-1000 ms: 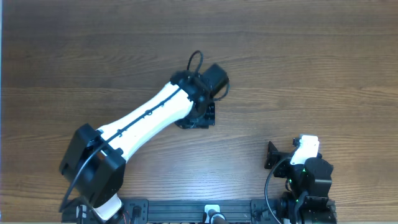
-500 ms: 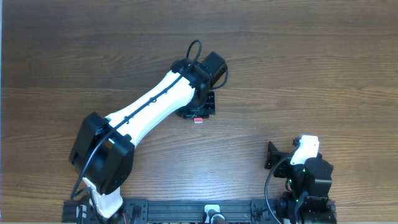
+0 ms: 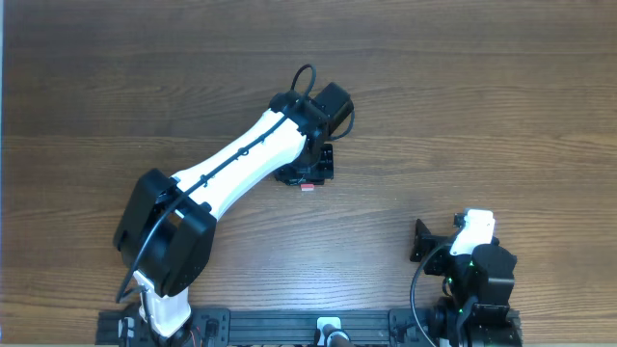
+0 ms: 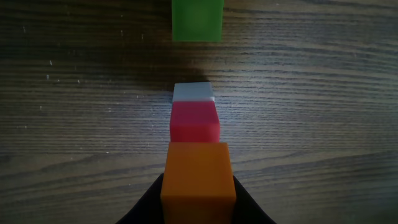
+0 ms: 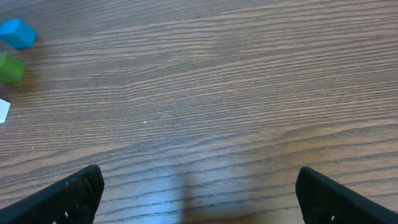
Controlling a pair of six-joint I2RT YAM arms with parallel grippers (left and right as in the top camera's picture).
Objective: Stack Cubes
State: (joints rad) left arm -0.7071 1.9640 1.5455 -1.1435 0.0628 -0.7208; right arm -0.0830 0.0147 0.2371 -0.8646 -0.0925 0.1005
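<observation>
Holds orange cube (image 4: 198,180) clamped in left end effector (image 4: 198,210) near middle of worktop (image 3: 482,96), just short of red cube (image 4: 194,121) and white cube (image 4: 193,92). Likely mid-placement: needs centring over red, lowering squarely, releasing. Has right end effector (image 5: 200,196) spread, toward near right corner.

The tabletop (image 3: 482,116) is dark brown wood with fine streaked grain. The cubes are plain, without pattern: an orange cube (image 4: 198,180), a red cube (image 4: 194,121), a greyish-white cube (image 4: 193,92), a green cube (image 4: 197,20) and a blue cube (image 5: 17,32). The left arm (image 3: 241,159) is white with black joints.
</observation>
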